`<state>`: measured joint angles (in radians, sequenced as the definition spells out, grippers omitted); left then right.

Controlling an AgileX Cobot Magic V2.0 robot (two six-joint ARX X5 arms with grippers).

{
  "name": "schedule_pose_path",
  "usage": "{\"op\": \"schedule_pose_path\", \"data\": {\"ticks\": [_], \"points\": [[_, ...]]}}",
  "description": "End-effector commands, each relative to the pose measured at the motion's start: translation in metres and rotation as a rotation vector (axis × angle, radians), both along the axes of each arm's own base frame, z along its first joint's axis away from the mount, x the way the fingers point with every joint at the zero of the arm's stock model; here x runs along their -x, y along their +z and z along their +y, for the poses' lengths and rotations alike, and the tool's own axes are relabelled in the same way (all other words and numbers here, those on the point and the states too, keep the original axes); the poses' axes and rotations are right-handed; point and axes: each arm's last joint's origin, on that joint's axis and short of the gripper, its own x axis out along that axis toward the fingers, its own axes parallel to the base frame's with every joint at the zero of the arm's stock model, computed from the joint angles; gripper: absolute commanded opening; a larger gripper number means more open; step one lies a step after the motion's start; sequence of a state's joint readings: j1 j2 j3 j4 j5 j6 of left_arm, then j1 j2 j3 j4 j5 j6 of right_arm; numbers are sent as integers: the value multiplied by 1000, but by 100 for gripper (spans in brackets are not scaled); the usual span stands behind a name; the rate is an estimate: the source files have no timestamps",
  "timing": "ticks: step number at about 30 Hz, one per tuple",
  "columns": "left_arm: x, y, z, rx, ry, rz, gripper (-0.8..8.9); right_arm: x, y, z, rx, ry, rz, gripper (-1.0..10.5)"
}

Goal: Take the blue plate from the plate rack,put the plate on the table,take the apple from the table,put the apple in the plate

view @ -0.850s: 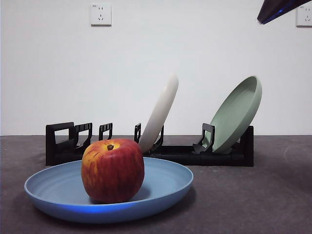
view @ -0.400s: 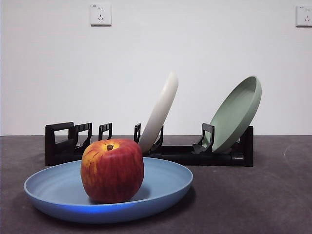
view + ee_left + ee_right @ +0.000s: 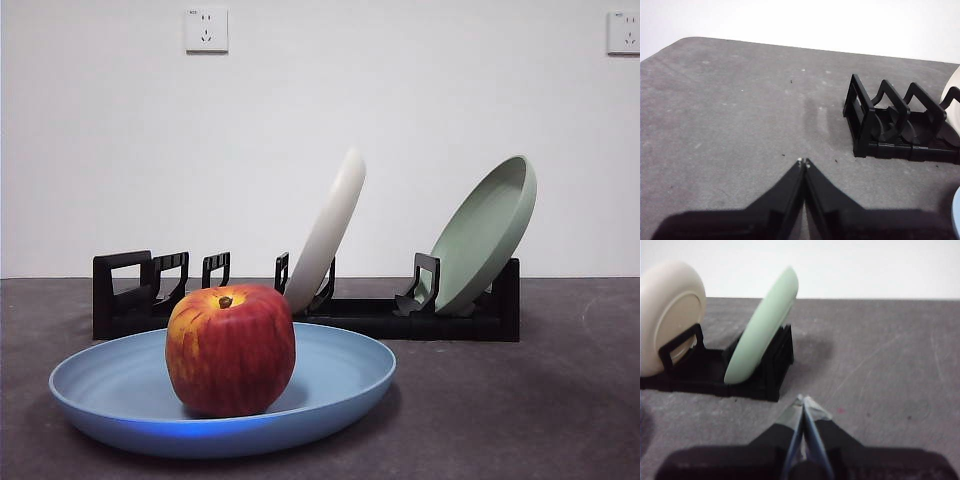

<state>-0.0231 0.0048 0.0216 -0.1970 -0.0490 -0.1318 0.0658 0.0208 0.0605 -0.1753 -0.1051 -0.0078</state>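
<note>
- Gone from the front view's top corner is the dark arm tip.
- Apple (image 3: 231, 349) sits in the blue plate (image 3: 340, 385).
- Left gripper (image 3: 804, 162) and right gripper (image 3: 803, 399) are closed, empty; keep them clear.

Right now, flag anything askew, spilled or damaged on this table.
Nothing stands out. The apple sits upright in the blue plate, which lies flat on the table; the cream plate and sage-green plate lean in the plate rack.

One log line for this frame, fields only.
apple: in blue plate | plate: on table | left gripper: shut, empty | right gripper: shut, empty
</note>
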Motion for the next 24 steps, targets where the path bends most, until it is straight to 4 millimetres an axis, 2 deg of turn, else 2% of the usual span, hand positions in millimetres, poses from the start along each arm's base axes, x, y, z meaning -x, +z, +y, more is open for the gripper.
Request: {"op": "schedule_pose_path", "data": {"ticks": [1, 6, 11, 24], "points": [[0, -4, 0, -2, 1, 11, -3, -1, -8, 0, -45, -4, -3, 1], [0, -4, 0, -2, 2, 11, -3, -2, -17, 0, -58, -8, 49, 1], [0, -4, 0, -2, 1, 11, -3, -2, -17, 0, -107, -16, 59, 1], [0, -4, 0, -2, 1, 11, -3, -2, -18, 0, -108, -26, 62, 1]]}}
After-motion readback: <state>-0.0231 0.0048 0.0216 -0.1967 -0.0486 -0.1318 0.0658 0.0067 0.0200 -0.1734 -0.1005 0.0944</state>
